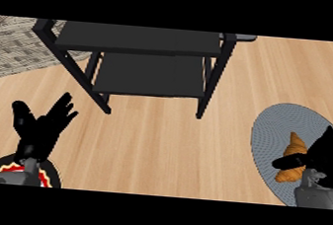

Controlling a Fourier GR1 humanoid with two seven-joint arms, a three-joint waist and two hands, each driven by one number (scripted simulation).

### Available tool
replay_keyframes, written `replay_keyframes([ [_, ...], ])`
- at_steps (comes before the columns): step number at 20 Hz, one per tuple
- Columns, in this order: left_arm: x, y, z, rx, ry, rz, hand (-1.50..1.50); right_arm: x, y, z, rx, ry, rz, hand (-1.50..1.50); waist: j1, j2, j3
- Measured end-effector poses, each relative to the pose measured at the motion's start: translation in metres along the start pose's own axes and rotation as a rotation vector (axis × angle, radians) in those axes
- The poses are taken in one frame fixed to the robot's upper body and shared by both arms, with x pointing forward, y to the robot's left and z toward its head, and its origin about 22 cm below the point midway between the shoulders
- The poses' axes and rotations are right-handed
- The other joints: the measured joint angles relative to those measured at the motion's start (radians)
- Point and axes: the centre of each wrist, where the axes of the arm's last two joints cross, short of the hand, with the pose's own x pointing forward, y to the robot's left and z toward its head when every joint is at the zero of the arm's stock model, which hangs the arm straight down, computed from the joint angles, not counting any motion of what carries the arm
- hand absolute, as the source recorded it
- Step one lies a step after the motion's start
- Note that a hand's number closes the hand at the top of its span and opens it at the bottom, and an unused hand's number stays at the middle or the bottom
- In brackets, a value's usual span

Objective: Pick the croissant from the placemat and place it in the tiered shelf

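Croissant [292, 159]: on the grey oval placemat [271, 123] near the worktop's [159, 148] right edge, toward the front corner — golden-brown, crescent-shaped, tapering to a pointed tip at its far end, darker and fatter at the near end.

Long axis: runs roughly front to back on the placemat, tilted a little, tip pointing away from me.

My right hand [328, 157]: right at the croissant — my thumb crosses its near half from the right, and my fingers [331, 140] rise just beside it on the right. I judge them closing round it, though how far they wrap I cannot tell.

My left hand [42, 124]: over the worktop's front-left part, fingers straight and released, holding nothing, above a red-rimmed plate [47, 177] at the front-left corner. It is well apart from the croissant, so the right hand is plainly the nearer.

Tiered shelf [148, 58]: black, two boards showing, at the worktop's back edge left of centre — up and to the left of the croissant.

Woven mat [17, 48]: at the back-left corner, beside the shelf.

Next move, as I judge it: finish the grasp across the short axis, lift, then carry back and left to a board.
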Motion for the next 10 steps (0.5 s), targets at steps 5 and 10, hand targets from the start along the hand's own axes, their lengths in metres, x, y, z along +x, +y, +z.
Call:
replay_keyframes([
  [5,0.001,0.0,0.005,-0.004,0.003,0.0,0.0,0.001,0.008,-0.012,-0.005,0.014,-0.008,-1.5,0.001,0.001,-0.001],
  [10,0.003,0.003,0.004,-0.004,0.016,0.003,0.0,-0.006,0.013,-0.02,0.054,0.008,-0.001,1.5,0.002,-0.005,-0.01],
])
